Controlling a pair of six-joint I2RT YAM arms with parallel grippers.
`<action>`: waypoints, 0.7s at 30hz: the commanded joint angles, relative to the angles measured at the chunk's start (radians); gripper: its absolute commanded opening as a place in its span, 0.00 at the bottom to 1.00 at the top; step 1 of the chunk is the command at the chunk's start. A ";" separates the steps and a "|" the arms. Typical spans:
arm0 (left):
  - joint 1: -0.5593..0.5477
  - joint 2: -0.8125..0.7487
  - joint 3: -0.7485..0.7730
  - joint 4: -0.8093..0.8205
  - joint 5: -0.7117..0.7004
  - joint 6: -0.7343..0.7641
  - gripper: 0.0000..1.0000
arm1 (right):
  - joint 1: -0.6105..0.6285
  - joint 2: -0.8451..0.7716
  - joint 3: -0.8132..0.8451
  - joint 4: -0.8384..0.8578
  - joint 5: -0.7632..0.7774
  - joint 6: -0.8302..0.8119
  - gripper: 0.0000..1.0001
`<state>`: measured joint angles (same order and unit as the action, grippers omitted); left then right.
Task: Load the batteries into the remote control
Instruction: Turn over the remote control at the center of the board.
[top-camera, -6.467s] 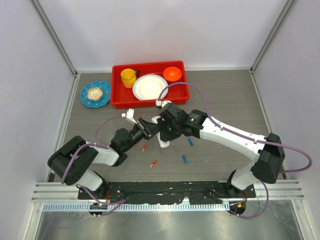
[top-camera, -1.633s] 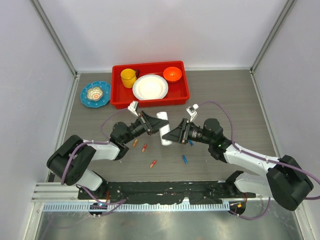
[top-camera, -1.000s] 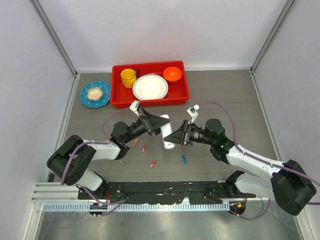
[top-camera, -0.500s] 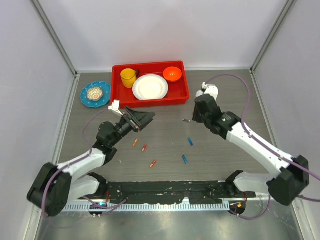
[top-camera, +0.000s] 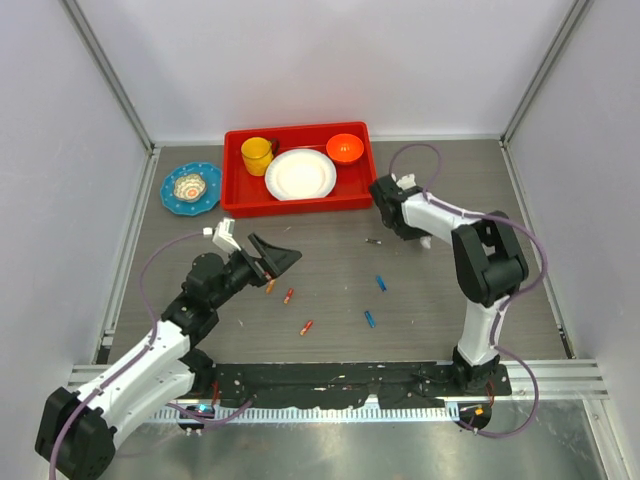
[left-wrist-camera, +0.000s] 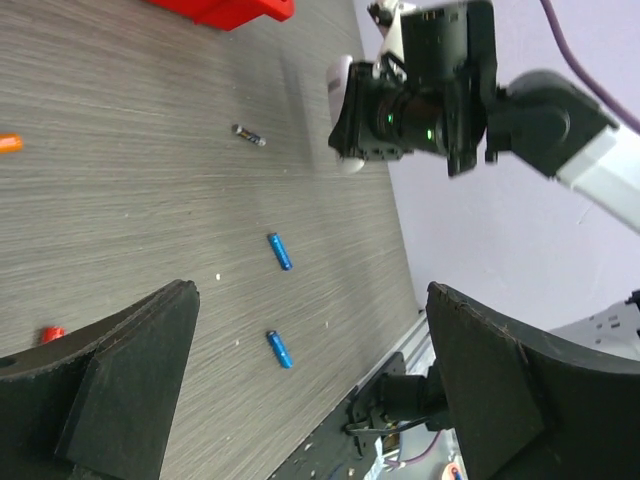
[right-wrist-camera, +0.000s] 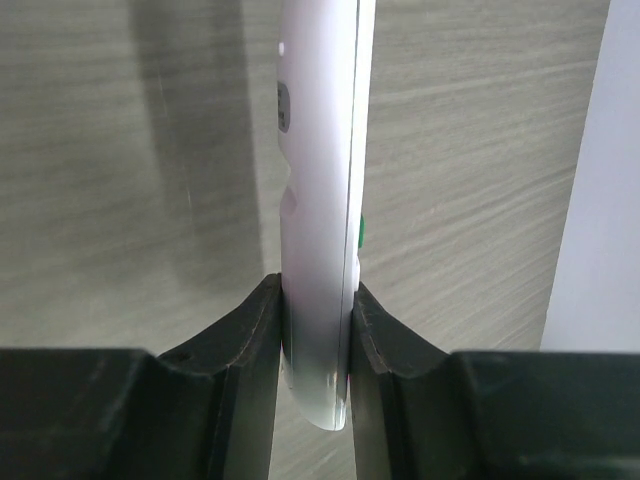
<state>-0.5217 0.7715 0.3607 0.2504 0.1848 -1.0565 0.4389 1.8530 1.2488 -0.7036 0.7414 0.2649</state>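
At the far left a blue plate (top-camera: 190, 187) sits beside a red tray (top-camera: 235, 200) of crockery. Both are well back from the work, and I'd say they have no part in this job.

The left arm (top-camera: 150, 350) reaches in high over the table (top-camera: 450, 300). Its jaws are spread as wide as they go and hold nothing. They hang higher than the three orange batteries (top-camera: 289, 296) lying loose on the wood, so to my eye they are set wide to come down on one of those.

Further right two blue batteries (top-camera: 381, 283) lie apart from each other, and a darker one (top-camera: 373, 241) lies alone nearer the tray. All six are on the table, and I see none in the handset.

On the right, the right arm (top-camera: 490, 260) is folded back on itself. Its jaws are partly closed on the remote control (right-wrist-camera: 318, 200), pinching its broad faces near one end so the wrist view sees it edge-on. It is held near the tray's right end. I can't tell whether its far end touches the table, nor see the battery recess. Gripped that way it is probably being set down.
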 joint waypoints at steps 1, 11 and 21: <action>0.000 -0.061 -0.026 -0.071 -0.011 0.053 1.00 | -0.045 0.084 0.161 -0.059 0.040 -0.053 0.01; 0.000 -0.087 -0.040 -0.108 -0.004 0.081 1.00 | -0.080 0.229 0.182 -0.085 0.062 -0.056 0.01; -0.001 -0.077 -0.046 -0.097 0.002 0.075 1.00 | -0.081 0.230 0.172 -0.091 -0.068 -0.017 0.29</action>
<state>-0.5217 0.6956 0.3115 0.1371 0.1833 -1.0042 0.3576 2.0842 1.4113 -0.7799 0.7731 0.2131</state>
